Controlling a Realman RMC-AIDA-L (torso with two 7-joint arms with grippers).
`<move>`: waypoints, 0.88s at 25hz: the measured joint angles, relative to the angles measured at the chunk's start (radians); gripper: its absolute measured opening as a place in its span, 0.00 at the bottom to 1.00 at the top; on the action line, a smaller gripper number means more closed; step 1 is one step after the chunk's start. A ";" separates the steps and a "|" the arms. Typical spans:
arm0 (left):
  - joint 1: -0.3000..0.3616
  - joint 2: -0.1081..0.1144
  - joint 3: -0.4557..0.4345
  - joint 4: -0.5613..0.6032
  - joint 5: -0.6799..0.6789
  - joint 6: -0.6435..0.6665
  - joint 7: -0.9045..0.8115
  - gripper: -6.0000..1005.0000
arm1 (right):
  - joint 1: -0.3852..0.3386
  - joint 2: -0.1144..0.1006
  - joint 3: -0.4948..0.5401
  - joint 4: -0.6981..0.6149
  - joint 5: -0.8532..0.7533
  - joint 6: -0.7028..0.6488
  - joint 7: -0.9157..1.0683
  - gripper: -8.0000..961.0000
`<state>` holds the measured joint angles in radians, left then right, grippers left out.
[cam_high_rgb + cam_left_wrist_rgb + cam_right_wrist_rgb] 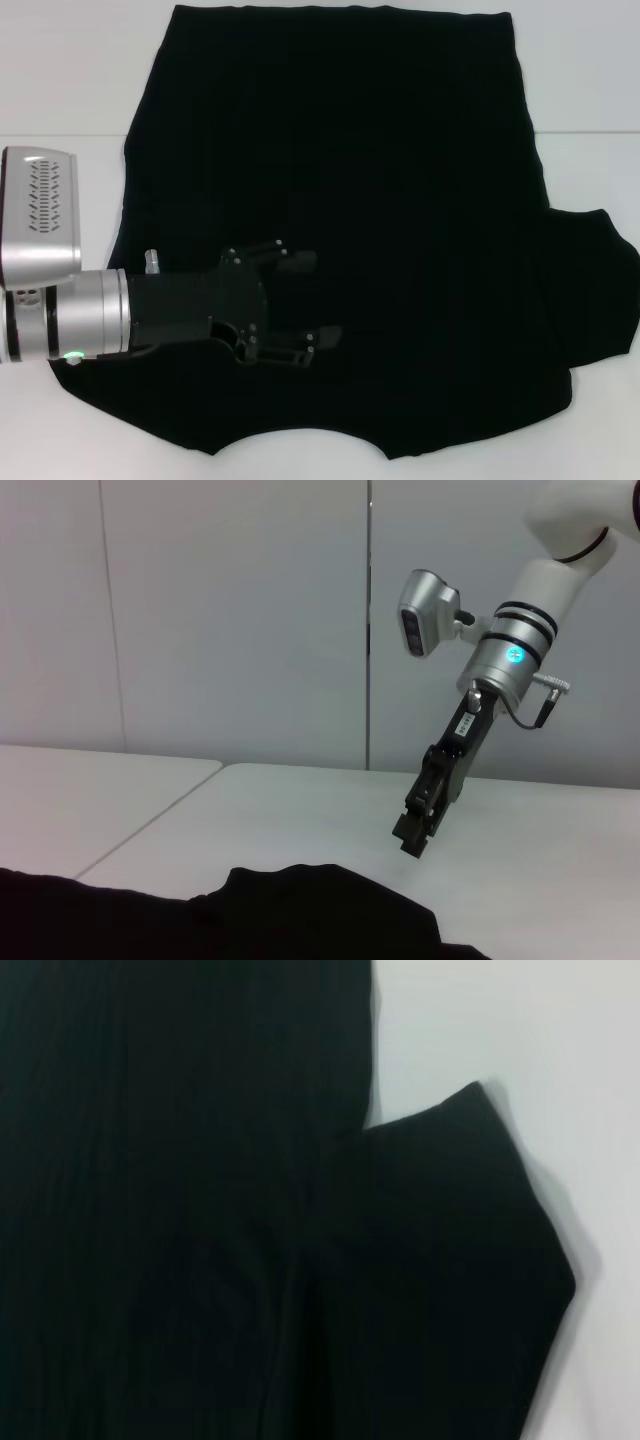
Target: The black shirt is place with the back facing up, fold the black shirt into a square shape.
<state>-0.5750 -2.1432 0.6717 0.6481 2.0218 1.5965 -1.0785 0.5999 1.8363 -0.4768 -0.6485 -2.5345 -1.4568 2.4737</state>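
The black shirt (400, 200) lies flat on the white table (60, 90), hem at the far edge and curved neckline at the near edge. Its right sleeve (590, 290) sticks out to the right; no sleeve shows on the left side. My left gripper (312, 300) reaches in from the left over the shirt's near-left part, its fingers spread wide apart with nothing seen between them. My right gripper (414, 832) shows in the left wrist view, hanging point-down above the table beyond the shirt's edge (320, 910). The right wrist view looks down on the right sleeve (450, 1260).
A seam between two white table tops (70, 136) runs along the left side and shows again to the right of the shirt. Bare table borders the shirt on the left, right and near sides. A pale wall (200, 610) stands behind the table.
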 joint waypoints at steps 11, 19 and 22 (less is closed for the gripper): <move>0.000 0.000 0.000 -0.004 0.000 -0.023 0.007 0.92 | 0.024 0.001 -0.029 0.075 -0.004 0.098 0.007 0.81; -0.003 0.000 0.000 -0.005 0.000 -0.029 0.007 0.92 | 0.036 0.011 -0.030 0.096 -0.004 0.140 0.007 0.81; -0.003 0.000 0.000 -0.005 0.000 -0.034 0.007 0.92 | 0.042 0.016 -0.031 0.106 -0.004 0.159 0.008 0.80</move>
<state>-0.5785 -2.1429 0.6718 0.6426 2.0218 1.5626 -1.0715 0.6424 1.8521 -0.5079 -0.5428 -2.5389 -1.2976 2.4813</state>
